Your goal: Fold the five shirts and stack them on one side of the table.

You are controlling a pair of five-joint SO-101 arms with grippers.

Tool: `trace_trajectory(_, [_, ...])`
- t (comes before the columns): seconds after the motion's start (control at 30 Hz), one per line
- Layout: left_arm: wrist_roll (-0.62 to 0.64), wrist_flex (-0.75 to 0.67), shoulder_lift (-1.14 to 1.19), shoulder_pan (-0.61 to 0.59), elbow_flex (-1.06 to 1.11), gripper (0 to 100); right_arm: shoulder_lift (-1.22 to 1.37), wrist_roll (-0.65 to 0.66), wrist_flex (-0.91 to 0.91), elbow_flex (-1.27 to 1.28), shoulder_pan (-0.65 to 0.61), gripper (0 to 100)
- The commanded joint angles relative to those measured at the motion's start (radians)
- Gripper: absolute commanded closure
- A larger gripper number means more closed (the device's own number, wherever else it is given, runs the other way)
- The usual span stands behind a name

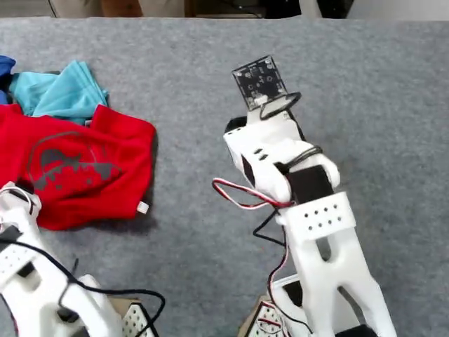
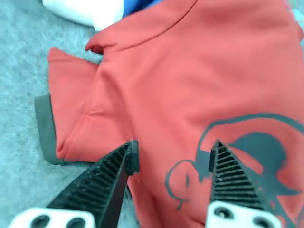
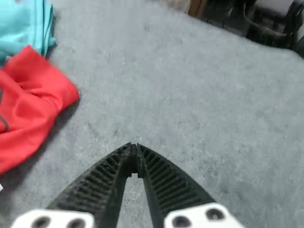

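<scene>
In the high view the red shirt (image 1: 84, 168) runs off the left edge, and the left arm (image 1: 21, 239) covers its near corner. The teal shirt (image 1: 66, 91) lies crumpled and partly under the red one, so its outline cannot be told. A blue shirt (image 1: 4, 70) is almost wholly cut off by that same edge. In the left wrist view a white cloth (image 2: 90, 10) is cropped by the frame, and the left gripper (image 2: 173, 154), fingers spread, hides part of the dark print (image 2: 256, 152) on the red shirt. In the right wrist view the dark objects (image 3: 266, 19) beyond the table are too blurred to name.
</scene>
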Motion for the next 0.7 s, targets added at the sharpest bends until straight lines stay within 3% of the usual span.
trace_trajectory(0.0, [0.012, -0.08, 0.174, -0.005, -0.13, 75, 0.013, 0.009, 0.003, -0.067, -0.016, 99.2])
trace_trajectory(0.2, [0.008, -0.041, 0.522, -0.015, -0.407, 76, 0.016, 0.009, 0.003, -0.065, -0.016, 99.2])
trace_trajectory(0.37, [0.005, 0.02, 0.723, 0.028, -0.539, 87, 0.018, 0.009, 0.003, -0.065, -0.016, 99.2])
trace_trajectory(0.47, [0.005, 0.107, 0.727, 0.072, -0.588, 99, 0.018, 0.009, 0.003, -0.065, -0.016, 99.2])
trace_trajectory(0.67, [0.006, 0.394, 0.584, 0.261, -0.635, 98, 0.01, 0.006, 0.012, -0.088, -0.01, 99.2])
